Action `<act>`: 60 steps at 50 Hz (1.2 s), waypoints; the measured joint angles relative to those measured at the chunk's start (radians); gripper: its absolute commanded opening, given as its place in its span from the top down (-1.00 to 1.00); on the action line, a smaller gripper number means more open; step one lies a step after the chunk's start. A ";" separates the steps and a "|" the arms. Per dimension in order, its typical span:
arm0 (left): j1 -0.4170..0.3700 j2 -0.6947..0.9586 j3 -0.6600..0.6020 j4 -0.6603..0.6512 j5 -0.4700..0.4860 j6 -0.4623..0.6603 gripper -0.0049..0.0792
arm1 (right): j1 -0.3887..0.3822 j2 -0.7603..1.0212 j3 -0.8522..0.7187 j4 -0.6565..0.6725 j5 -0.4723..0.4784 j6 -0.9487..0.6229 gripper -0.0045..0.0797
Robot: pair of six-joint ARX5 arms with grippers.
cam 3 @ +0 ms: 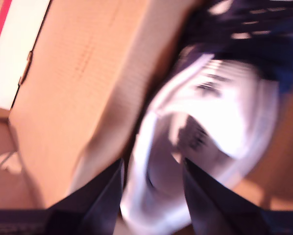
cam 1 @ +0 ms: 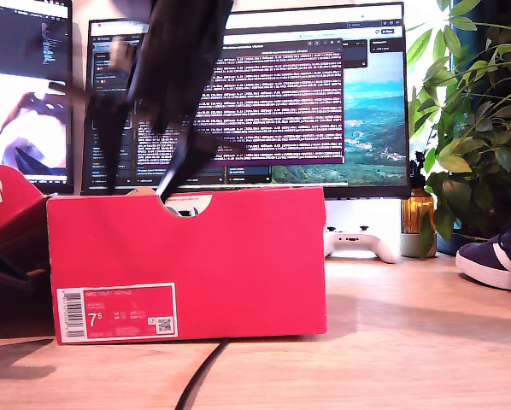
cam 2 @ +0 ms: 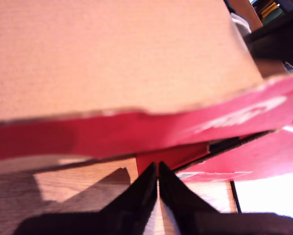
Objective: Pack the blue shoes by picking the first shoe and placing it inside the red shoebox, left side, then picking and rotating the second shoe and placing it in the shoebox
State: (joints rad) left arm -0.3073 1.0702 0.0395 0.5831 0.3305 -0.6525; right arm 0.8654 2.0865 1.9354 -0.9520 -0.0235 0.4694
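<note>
The first placement is just done. My second gripper (cam 3: 152,166) is inside the red shoebox (cam 1: 238,256), its jaws apparently open around the first shoe's white lining, though blur makes that uncertain. My first gripper (cam 2: 158,169) is pinched together on nothing, beside the red lid (cam 1: 3,201).

Next I'd expect my second gripper to lift away from the shoe. Then comes the second shoe (cam 1: 499,256), at three o'clock in the exterior view, well apart from the box.

The wooden table (cam 1: 392,342) carries a black cable (cam 1: 200,376). Monitors (cam 1: 324,94) stand at twelve o'clock, with a plant (cam 1: 478,111) towards two.
</note>
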 measured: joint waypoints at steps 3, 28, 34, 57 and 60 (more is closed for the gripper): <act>0.000 0.000 0.000 0.000 0.000 0.000 0.93 | -0.008 0.000 0.033 -0.072 0.000 0.000 0.07; 0.000 0.000 0.000 0.000 0.000 0.000 0.93 | -0.179 0.000 0.101 -0.328 0.232 0.307 0.07; 0.000 0.000 0.000 0.000 0.000 0.000 0.93 | -0.246 0.000 0.101 -0.412 0.346 0.518 0.07; 0.000 0.000 0.000 0.000 0.000 0.000 0.93 | -0.325 -0.001 0.101 -0.412 0.426 0.593 -0.63; 0.000 0.000 0.000 0.000 0.000 0.000 0.93 | -0.356 -0.003 0.101 -0.412 0.422 0.609 -0.63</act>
State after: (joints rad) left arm -0.3073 1.0702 0.0395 0.5831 0.3305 -0.6525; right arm 0.5098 2.0838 2.0365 -1.3640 0.3981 1.0782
